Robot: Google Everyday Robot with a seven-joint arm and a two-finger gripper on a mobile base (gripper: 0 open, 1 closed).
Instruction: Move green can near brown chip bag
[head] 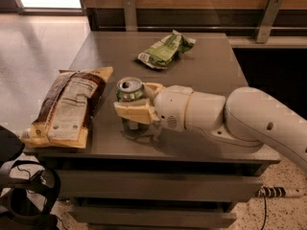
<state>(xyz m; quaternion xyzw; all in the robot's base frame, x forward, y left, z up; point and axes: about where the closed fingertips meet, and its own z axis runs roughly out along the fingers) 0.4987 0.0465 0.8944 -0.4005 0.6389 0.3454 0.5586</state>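
One white arm's tool (135, 104) is clamped on the one green can (129, 89), holding it just beside the one brown chip bag (67, 107) on the grey surface (211, 66), with one light green snack bag (165, 49) farther back.

The cream two-finger gripper (132, 99), near the grey table's (211, 71) front edge, is clasping the small dark green metal can (128, 94) and hiding its middle; the white robot arm (259, 123) is being cropped at the right.
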